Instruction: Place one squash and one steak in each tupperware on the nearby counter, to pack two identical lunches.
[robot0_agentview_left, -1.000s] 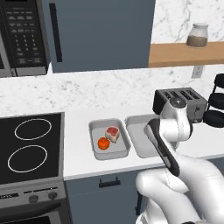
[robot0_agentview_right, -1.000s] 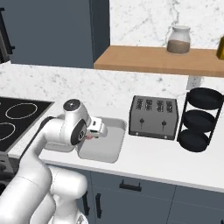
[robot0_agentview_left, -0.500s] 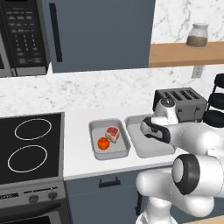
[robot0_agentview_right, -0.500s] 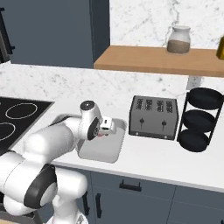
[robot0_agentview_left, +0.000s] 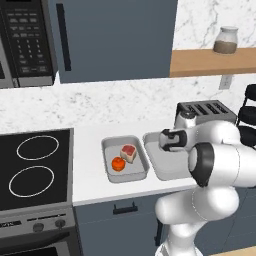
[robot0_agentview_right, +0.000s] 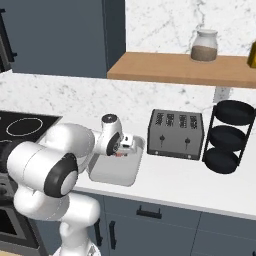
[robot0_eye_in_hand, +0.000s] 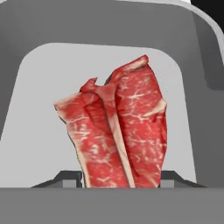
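— What has the end effector (robot0_eye_in_hand: 120, 183) got?

— Its two fingers are clamped on a steak (robot0_eye_in_hand: 118, 135), a red marbled slab with a cream fat line down it. In the hand view the meat hangs over the pale floor of the right tupperware (robot0_eye_in_hand: 39, 87). From the right base view the end effector (robot0_agentview_right: 125, 145) sits above that tupperware (robot0_agentview_right: 112, 172), a bit of red showing at its tip.

— And the containers, taking the toaster as the mark?

— The right tupperware (robot0_agentview_left: 167, 167) lies just left of the toaster (robot0_agentview_left: 205, 112), partly hidden by the arm; I can't tell from the base views whether anything lies in it. The left tupperware (robot0_agentview_left: 125, 160) is just beside it, farther from the toaster, and holds one squash (robot0_agentview_left: 118, 163) and the other steak (robot0_agentview_left: 128, 152), touching or nearly so.

— The surface and room?

— Both tupperware rest on the white counter (robot0_agentview_left: 90, 175) over dark drawers. Far left of the toaster is a black stovetop (robot0_agentview_left: 35, 167), with a microwave (robot0_agentview_left: 25, 42) above it. Right of the toaster stands a black tiered rack (robot0_agentview_right: 227, 135). Above the toaster a wooden shelf (robot0_agentview_right: 180, 75) carries a jar (robot0_agentview_right: 204, 46), against a marble wall.
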